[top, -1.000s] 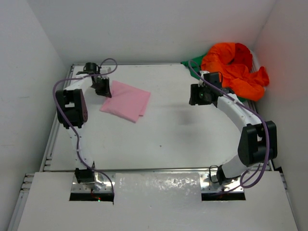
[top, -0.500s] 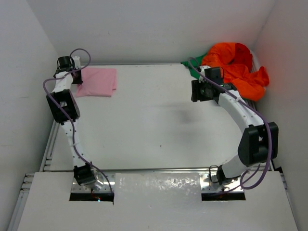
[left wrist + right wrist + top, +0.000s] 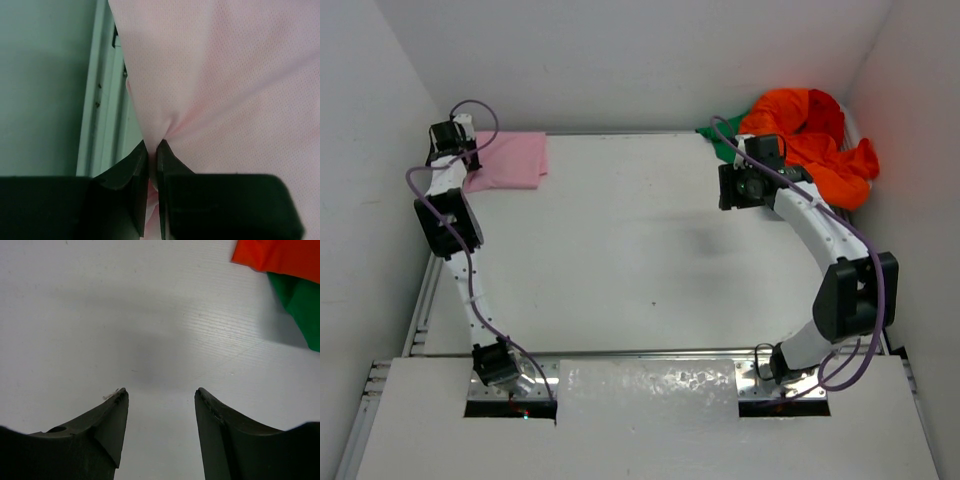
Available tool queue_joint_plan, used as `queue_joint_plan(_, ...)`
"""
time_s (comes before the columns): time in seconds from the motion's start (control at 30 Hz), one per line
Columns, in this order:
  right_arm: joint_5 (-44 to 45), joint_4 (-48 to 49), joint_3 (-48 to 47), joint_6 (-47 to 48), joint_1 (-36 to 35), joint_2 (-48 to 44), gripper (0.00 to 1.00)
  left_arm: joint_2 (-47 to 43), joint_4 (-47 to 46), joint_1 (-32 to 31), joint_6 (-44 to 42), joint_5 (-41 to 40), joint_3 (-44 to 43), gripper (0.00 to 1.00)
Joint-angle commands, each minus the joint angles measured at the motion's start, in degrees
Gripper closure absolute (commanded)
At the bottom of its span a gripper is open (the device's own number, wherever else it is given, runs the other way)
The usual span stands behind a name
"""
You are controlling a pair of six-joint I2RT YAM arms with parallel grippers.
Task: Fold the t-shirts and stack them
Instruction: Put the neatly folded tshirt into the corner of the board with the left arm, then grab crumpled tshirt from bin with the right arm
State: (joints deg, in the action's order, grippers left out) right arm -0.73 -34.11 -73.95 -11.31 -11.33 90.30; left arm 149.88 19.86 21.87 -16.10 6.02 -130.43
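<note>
You dragged the folded pink t-shirt (image 3: 510, 160) from mid-table to the far-left corner of the table (image 3: 640, 250), left pincer (image 3: 151, 145) still pinching its edge, starting the stack spot, while your right pincer (image 3: 160, 392) hung open beside the crumpled orange t-shirt (image 3: 810, 135) and green t-shirt (image 3: 300, 310).

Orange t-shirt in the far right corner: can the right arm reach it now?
Probably yes: the right gripper hangs open and empty close beside the orange t-shirt, and nothing stands between them.
</note>
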Motion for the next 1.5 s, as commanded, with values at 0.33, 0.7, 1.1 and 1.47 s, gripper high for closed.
queue_joint_plan(0.33,-1.20,-2.80,-9.53,-1.25,0.69,1.45,0.44,-5.56,-4.91,4.32,6.16,-8.92,-1.49,0.27)
queue_joint_plan(0.7,4.42,-7.82,-35.28,-6.61,17.11,18.58,0.82,-15.84,3.08,3.01,2.57,1.36,3.41,0.27)
queue_joint_plan(1.1,16.03,-9.14,-40.58,-5.30,25.57,31.08,0.38,-19.27,9.85,-3.58,2.30,3.82,7.03,0.21)
queue_joint_plan(1.47,19.18,-6.32,-37.05,-4.78,25.57,28.01,1.00,-23.14,13.10,-5.34,0.37,5.23,12.22,0.21)
